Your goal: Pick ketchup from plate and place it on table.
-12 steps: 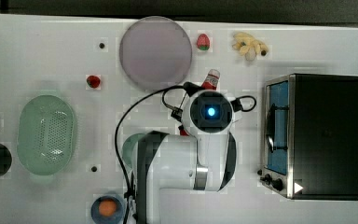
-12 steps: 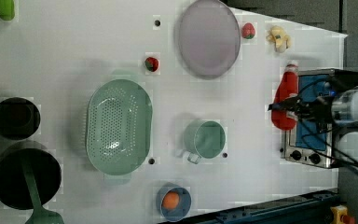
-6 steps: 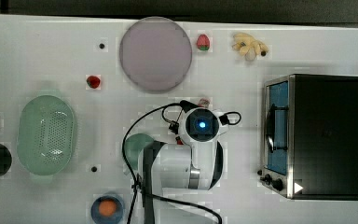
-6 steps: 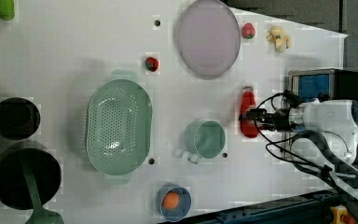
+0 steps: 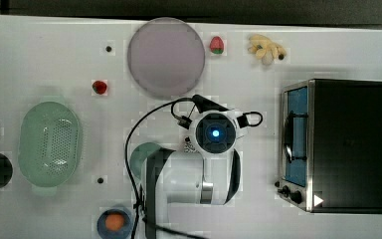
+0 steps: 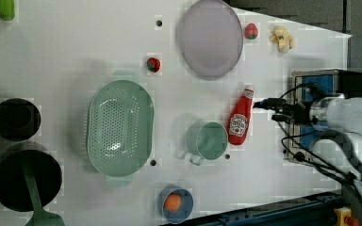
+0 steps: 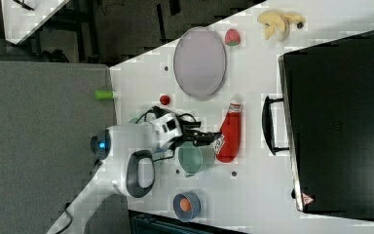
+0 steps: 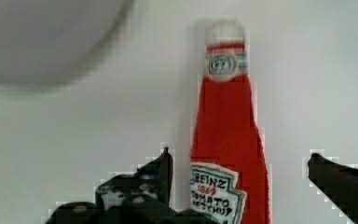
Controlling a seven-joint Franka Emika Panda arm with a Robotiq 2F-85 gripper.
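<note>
In the left view the arm reaches in from the left view's right, its wrist pointing straight down over the table [image 6: 75, 42], the gripper [image 6: 264, 104] pointing toward the ketchup [image 6: 240, 121]. In the wrist view the gripper [image 8: 237, 186] has its fingers spread wide, one on each side of the bottle's lower body, with a gap showing at each side; nothing is held.

The ketchup lies flat on the table, off the plate [image 6: 209, 37], cap toward the plate and just short of its rim. In the left view, going left to right: two dark pots [image 6: 16, 117] at the edge, the green basket [image 6: 120, 127], a strawberry [image 6: 153, 64] above it, a blue dish [image 6: 175, 204] with an orange ball, a green cup [image 6: 206, 140] touching or nearly touching the bottle's base, then the bottle, then the oven [image 6: 320, 84] behind the arm. A second strawberry [image 6: 250, 31] and a pale toy [image 6: 283, 38] lie beyond the plate.

In the right view the gripper [image 7: 209, 138] lies between the cup [image 7: 195, 158] and the ketchup [image 7: 229, 131].

In the top view the arm's wrist [image 5: 214, 134] covers the bottle.
</note>
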